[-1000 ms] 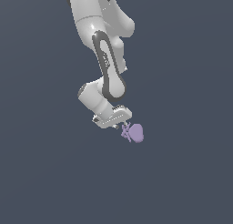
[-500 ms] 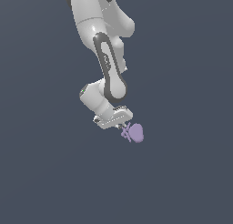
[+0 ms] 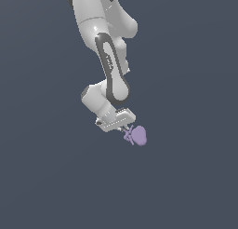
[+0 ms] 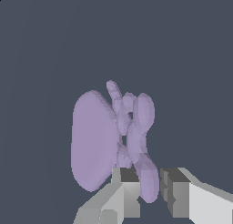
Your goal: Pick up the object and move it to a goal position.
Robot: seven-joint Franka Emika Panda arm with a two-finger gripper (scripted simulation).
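Fingers (image 4: 132,191) pinching purple object's (image 3: 138,135) prongs, unchanged from a second ago

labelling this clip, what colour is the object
Pale lavender-purple all over, no pattern; the object shows best in the wrist view.

Arm (image 3: 109,60) descending from above; gripper (image 3: 126,128) at its lower end. Object (image 3: 137,135) just below the gripper, toward the exterior view's right, its prongs (image 4: 148,182) between the fingers (image 4: 129,191).
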